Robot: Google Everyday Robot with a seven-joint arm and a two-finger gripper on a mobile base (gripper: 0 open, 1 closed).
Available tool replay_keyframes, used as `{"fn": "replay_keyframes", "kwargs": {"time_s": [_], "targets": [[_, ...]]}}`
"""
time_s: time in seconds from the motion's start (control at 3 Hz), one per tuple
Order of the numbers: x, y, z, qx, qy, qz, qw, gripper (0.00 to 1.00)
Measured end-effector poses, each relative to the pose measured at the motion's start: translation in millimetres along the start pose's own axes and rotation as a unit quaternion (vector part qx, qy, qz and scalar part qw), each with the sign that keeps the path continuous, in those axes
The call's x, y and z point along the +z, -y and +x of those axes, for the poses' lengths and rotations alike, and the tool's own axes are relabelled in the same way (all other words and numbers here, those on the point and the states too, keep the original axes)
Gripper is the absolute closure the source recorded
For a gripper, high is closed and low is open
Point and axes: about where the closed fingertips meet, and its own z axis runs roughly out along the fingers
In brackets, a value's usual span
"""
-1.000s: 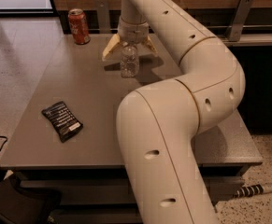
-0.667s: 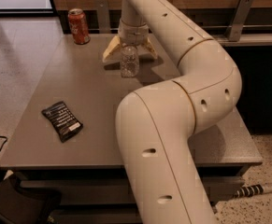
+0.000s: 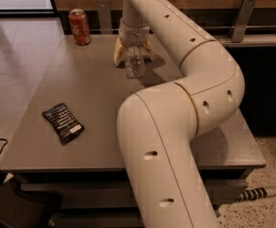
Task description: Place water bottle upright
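Observation:
The water bottle [image 3: 134, 63] is small, clear and ribbed. It lies on its side on the grey table [image 3: 95, 99] near the far edge. My gripper [image 3: 133, 53] points down right over it. Its yellowish fingers [image 3: 119, 55] are spread to either side of the bottle's far part and look partly open, with a gap on each side. The bottle's cap is hidden by the gripper. My large white arm bends across the right half of the view.
A red-orange soda can [image 3: 80, 26] stands at the table's far left corner. A black snack packet [image 3: 63, 123] lies flat at the front left. A dark counter with metal brackets [image 3: 242, 18] runs behind the table. Speckled floor lies to the left.
The arm's elbow has shifted slightly. The gripper's fingers have partly closed and the bottle has shifted slightly right.

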Motion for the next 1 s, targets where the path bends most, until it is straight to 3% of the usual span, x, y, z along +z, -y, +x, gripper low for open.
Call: {"fn": "replay_keyframes", "kwargs": {"time_s": [0.67, 1.0], "targets": [[-10.5, -1.1, -1.3, 0.0, 0.0, 0.0, 1.0, 0.96], [-7.9, -3.2, -7.7, 0.0, 0.009, -0.002, 1.0, 1.0]]}}
